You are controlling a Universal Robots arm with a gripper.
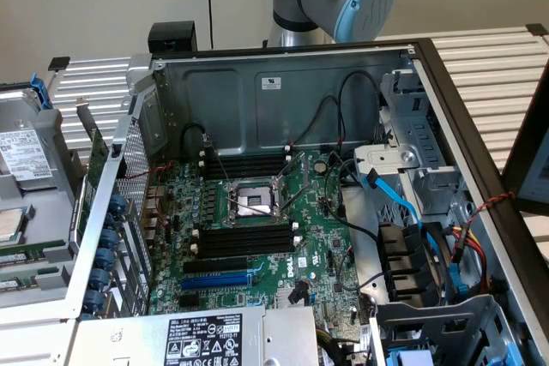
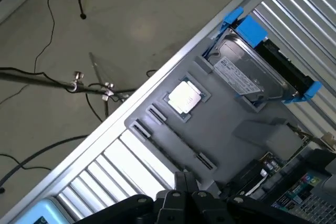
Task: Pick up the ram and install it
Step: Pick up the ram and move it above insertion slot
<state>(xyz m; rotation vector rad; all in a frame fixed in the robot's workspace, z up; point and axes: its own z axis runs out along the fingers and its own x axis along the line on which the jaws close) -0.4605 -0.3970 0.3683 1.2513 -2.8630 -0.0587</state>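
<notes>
In the exterior view, a thin green strip that looks like the ram (image 1: 24,255) lies in a groove of the grey tray (image 1: 43,212) at the far left, beside the open computer case (image 1: 283,83). In the wrist view, the tray (image 2: 220,124) lies below my gripper (image 2: 185,187), and two long grooves (image 2: 173,141) run across it. The stick is seen edge-on there and is hard to make out. My gripper hangs above the tray's edge, apart from it. On the motherboard (image 1: 283,237), black memory slots (image 1: 244,239) lie beside the CPU socket (image 1: 250,201).
The tray also holds a hard drive in a blue caddy (image 2: 252,72) and a CPU chip (image 2: 185,97). A blue expansion slot (image 1: 214,281), loose cables (image 1: 395,203) and drive cages (image 1: 429,177) fill the case. Cables and a stand (image 2: 79,85) lie on the floor beyond the slatted table (image 2: 131,166).
</notes>
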